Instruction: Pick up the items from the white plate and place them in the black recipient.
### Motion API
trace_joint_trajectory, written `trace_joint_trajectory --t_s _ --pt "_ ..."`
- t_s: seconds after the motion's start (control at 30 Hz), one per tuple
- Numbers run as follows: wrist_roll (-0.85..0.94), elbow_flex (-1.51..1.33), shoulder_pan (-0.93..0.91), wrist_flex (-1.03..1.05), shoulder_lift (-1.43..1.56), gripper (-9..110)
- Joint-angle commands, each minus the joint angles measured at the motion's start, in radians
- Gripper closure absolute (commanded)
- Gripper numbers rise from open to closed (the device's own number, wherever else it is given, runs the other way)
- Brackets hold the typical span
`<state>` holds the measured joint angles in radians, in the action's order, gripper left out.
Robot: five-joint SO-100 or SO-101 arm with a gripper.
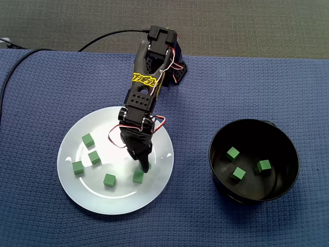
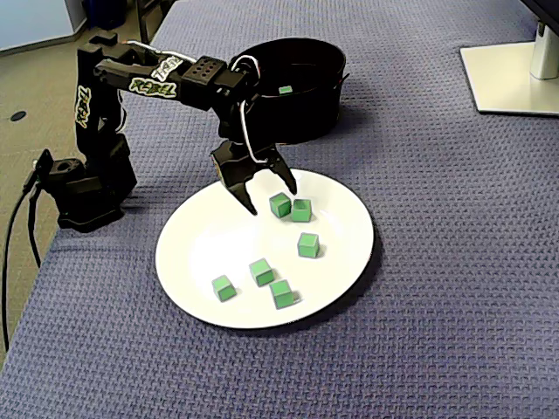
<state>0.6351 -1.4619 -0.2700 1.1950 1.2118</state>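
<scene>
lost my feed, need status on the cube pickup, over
Gripper open, low over the plate. Six cubes on it, three in the bowl. Nothing in the way.

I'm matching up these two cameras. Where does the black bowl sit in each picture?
In a fixed view: the black bowl sits at the right, just below mid-height.
In a fixed view: the black bowl sits at top centre, beyond the white plate.
Shared landmark: the white plate holding green cubes, beside the bowl in both.
</scene>
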Motion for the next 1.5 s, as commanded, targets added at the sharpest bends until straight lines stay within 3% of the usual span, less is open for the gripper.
trace_joint_trajectory --t_s 0.0,0.4,0.77,0.93,1.07,1.27,1.47 --pt "-0.032 0.000 0.035 -0.025 0.003 80" --pt "-0.069 -0.043 0.069 -0.114 -0.018 85" --pt "-0.112 -0.048 0.074 -0.156 -0.020 101" --pt "-0.133 0.018 0.054 -0.009 0.098 101" --pt "-0.126 0.072 0.055 0.117 0.357 101" --pt "-0.152 0.241 0.259 0.304 0.706 102" --pt "-0.258 0.509 0.518 0.298 0.689 102"
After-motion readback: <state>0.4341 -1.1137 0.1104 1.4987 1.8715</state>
